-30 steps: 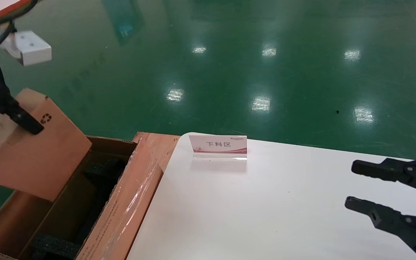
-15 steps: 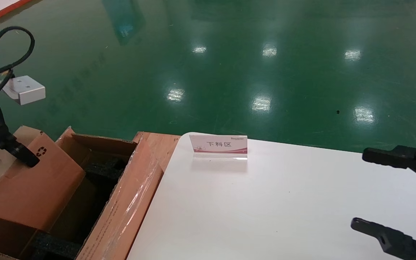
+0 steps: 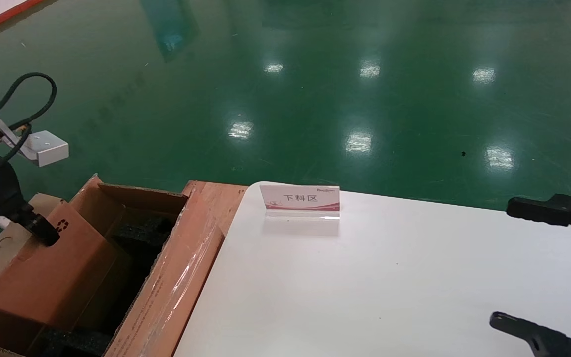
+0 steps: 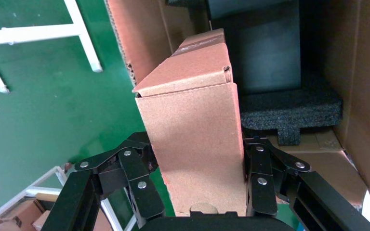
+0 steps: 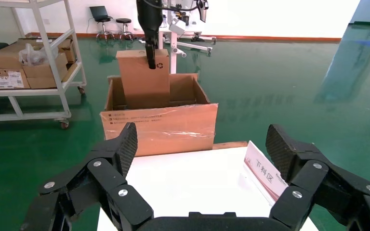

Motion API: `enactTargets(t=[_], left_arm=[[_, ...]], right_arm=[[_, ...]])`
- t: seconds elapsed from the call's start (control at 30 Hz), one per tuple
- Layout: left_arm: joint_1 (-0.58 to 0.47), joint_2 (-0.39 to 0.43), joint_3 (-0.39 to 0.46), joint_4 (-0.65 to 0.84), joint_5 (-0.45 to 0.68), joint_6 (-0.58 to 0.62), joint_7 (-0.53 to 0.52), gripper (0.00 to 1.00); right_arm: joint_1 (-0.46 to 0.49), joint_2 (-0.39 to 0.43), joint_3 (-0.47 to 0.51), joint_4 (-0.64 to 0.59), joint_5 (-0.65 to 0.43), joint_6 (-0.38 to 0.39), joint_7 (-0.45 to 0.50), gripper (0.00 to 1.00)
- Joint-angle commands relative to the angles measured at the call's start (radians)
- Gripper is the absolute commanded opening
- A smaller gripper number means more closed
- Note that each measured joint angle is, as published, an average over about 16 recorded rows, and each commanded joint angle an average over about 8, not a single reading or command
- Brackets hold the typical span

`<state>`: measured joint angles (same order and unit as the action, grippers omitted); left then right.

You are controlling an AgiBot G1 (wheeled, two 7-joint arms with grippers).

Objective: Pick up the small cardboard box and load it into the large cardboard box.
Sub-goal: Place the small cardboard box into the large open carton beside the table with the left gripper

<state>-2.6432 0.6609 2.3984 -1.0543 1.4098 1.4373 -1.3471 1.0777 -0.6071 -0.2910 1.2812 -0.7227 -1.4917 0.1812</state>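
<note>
Small cardboard box [image 3: 52, 267]: thin, flat, plain brown carton, held upright and a little tilted, its lower part already down inside the large cardboard box [image 3: 176, 277], top part standing above the rim. Black recycling symbol [image 3: 62, 225] printed near its upper corner. Narrow side [image 4: 197, 159] faces the left wrist camera; folded end flap with a tuck slit visible at the far end, half-round thumb notch near the gripper base.

Left gripper [image 4: 197, 180]: fingers closed against the two broad faces of the small box, clamped near its top edge. One black finger [image 3: 42, 230] shows in the head view just beside the recycling mark.

Large box: deep brown corrugated carton at the left end of the white table [image 3: 389, 277], flaps open. Black foam blocks [image 4: 289, 108] inside, one lying near the small box's lower end. Side flap nearest the table covered with glossy clear tape [image 3: 186, 277]; small printed text on that flap, too small to read.

Sign [image 3: 299, 201] on the table's far edge: white card in a clear stand, red band, characters 下料区.

Right gripper [image 5: 200, 159]: over the table's right side, well apart from both boxes, fingers spread wide, holding nothing.

Background in right wrist view: shelf cart [image 5: 29, 72] with cartons, green floor [image 3: 315, 89]
</note>
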Motion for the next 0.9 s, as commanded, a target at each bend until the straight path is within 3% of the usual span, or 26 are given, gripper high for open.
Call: enactTargets(t=[0.03, 0.9], left_arm=[[0.019, 0.001, 0.001, 0.017, -0.005, -0.007, 0.011, 0.0], [0.173, 0.052, 0.013, 0.15, 0.025, -0.126, 0.069, 0.0]], right_arm=[[0.0, 0.0, 0.0, 0.0, 0.0, 0.0, 0.0, 1.0], [0.0, 0.001, -0.002, 0.0, 0.001, 0.001, -0.001, 1.0]])
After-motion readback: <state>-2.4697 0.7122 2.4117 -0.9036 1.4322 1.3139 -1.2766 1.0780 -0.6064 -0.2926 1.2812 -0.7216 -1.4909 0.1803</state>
